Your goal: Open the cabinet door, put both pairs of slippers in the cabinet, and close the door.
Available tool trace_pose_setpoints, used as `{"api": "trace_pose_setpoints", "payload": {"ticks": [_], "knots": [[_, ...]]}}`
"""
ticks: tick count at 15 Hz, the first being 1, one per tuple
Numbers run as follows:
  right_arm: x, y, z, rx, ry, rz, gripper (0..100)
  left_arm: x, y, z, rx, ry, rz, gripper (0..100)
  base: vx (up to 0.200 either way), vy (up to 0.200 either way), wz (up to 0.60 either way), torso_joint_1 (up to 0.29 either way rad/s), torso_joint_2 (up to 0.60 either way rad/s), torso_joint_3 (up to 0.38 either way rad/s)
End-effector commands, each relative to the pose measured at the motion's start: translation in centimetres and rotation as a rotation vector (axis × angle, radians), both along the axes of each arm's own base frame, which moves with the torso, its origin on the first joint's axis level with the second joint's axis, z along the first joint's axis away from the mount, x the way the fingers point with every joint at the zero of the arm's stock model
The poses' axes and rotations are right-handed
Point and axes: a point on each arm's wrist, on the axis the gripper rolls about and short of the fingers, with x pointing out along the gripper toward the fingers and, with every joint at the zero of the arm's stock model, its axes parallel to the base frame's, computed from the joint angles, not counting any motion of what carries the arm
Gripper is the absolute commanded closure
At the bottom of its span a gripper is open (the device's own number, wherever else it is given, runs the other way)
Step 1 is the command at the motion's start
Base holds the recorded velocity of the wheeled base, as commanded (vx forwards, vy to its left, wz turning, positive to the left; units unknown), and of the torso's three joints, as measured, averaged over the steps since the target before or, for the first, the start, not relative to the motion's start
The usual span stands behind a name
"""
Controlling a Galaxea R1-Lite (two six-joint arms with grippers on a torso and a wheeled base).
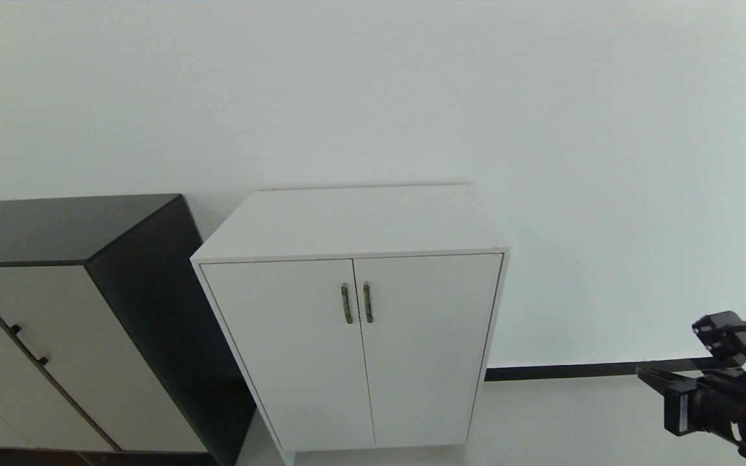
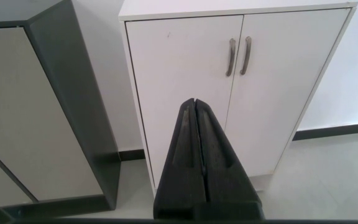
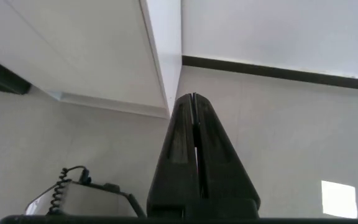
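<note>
Cabinet [image 1: 295, 349] stands shut on the floor against the wall, and with both the left gripper [image 2: 195, 106] and the right gripper [image 3: 194, 99] having fingers pressed together, I judge either may knock a thin handle [image 1: 346, 303] instead of grasping it.

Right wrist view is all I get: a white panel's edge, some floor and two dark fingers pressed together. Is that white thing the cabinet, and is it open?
Observer: Yes, the white cabinet; the head view shows both its doors shut, handles side by side at the middle.
Visitor: Anything beside it?
Observer: A black cabinet with pale fronts stands close on the robot's left of it.
Visitor: Where is the other arm?
Observer: The left gripper points at the white cabinet's left door from well clear of it, fingers shut.
</note>
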Motion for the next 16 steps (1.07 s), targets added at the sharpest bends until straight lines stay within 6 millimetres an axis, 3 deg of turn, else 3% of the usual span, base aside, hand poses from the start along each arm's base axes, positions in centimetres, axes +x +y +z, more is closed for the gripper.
{"api": "trace_pose_setpoints", "payload": {"ticks": [1, 6, 9, 10, 11, 12, 14, 16], "knots": [[-2.4, -0.6, 0.2, 0.011, -0.019, -0.012, 100, 0.0, 0.0, 0.0, 0.0, 0.001, 0.0, 100, 0.0, 0.0, 0.0, 0.0, 0.0, 0.0], [-7.5, -1.5, 1.5, 0.071, -0.012, -0.035, 100, 0.0, 0.0, 0.0, 0.002, 0.001, 0.0, 100, 0.0, 0.0, 0.0, 0.0, 0.0, 0.0], [-12.1, -1.7, 1.4, 0.068, -0.029, -0.032, 100, 0.0, 0.0, 0.0, 0.002, 0.001, 0.0, 100, 0.0, 0.0, 0.0, 0.0, 0.0, 0.0], [-12.3, -1.7, 1.4, 0.068, -0.033, -0.032, 100, 0.0, 0.0, 0.0, 0.002, 0.0, 0.0, 100, 0.0, 0.0, 0.0, 0.0, 0.0, 0.0], [-14.8, -1.8, 0.6, 0.069, -0.045, -0.029, 100, 0.0, 0.0, 0.0, 0.002, 0.0, 0.0, 100, 0.0, 0.0, 0.0, 0.0, 0.0, 0.0], [-16.1, -1.8, 0.2, 0.072, -0.073, -0.025, 100, 0.0, 0.0, 0.0, 0.002, 0.001, 0.0, 100, 0.0, 0.0, 0.0, 0.0, 0.0, 0.0], [-18.0, -1.9, -0.7, 0.076, -0.12, -0.024, 100, 0.0, 0.0, 0.0, 0.003, 0.001, 0.0, 100, 0.0, 0.0, 0.0, 0.0, 0.0, 0.0], [-18.6, -1.9, -0.6, 0.075, -0.173, -0.018, 100, 0.0, 0.0, 0.0, 0.003, 0.0, 0.0, 100, 0.0, 0.0, 0.0, 0.0, 0.0, 0.0]]}}
